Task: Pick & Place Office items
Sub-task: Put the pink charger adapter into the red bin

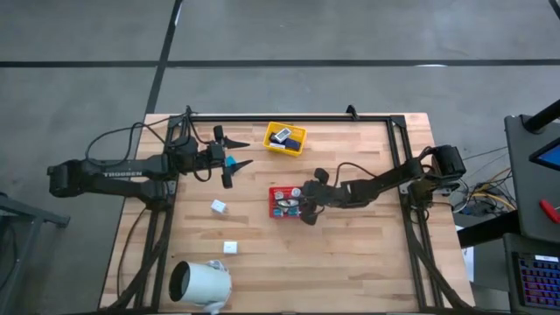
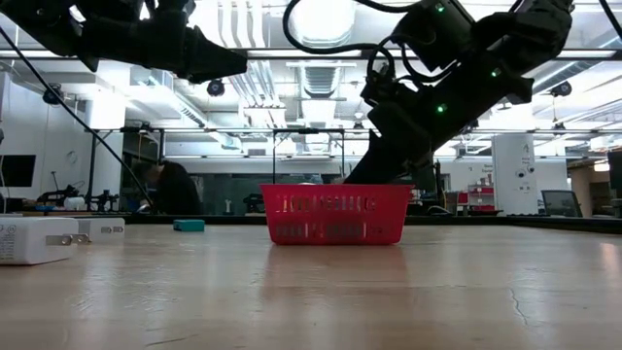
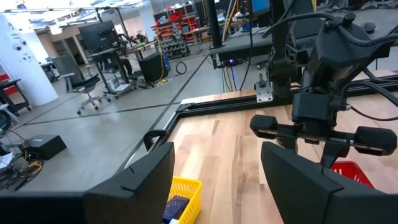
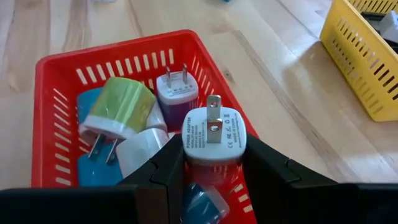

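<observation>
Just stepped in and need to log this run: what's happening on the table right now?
The right gripper hangs over the red tray, shut on a white plug adapter; green and purple adapters already lie inside. The left gripper waits open above the table, near the yellow tray. Two white pieces still lie loose on the table beside a large white cylinder.

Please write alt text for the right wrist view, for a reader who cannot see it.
The right gripper holds a white power adapter, prongs up, over a red tray on a wooden table. In the tray lie a green adapter, a purple one and teal ones. A yellow tray stands apart.
</observation>
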Motion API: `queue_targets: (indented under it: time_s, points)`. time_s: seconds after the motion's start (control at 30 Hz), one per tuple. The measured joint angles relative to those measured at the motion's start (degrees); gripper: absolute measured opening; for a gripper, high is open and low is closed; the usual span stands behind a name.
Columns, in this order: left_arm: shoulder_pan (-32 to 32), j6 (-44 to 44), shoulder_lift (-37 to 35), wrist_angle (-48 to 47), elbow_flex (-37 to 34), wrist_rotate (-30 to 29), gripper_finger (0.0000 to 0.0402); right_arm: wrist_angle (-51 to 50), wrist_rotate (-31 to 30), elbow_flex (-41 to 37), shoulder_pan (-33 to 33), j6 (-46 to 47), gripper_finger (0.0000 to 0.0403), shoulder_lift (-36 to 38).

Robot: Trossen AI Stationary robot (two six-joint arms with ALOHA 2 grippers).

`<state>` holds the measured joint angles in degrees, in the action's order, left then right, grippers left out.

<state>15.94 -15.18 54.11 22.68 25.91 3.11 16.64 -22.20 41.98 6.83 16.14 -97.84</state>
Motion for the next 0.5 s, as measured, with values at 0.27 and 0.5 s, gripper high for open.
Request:
queue_targets:
  time_s: [0.27, 0.5]
  points:
    - [0.0, 0.1, 0.0, 0.0, 0.0, 0.0, 0.0245, -1.0, 0.2, 0.1, -0.1, 0.4, 0.0124, 0.0]
    - [0.0, 0.2, 0.0, 0.0, 0.0, 0.0, 0.0245, -1.2, 0.4, 0.1, -0.4, 0.6, 0.0180, 0.0]
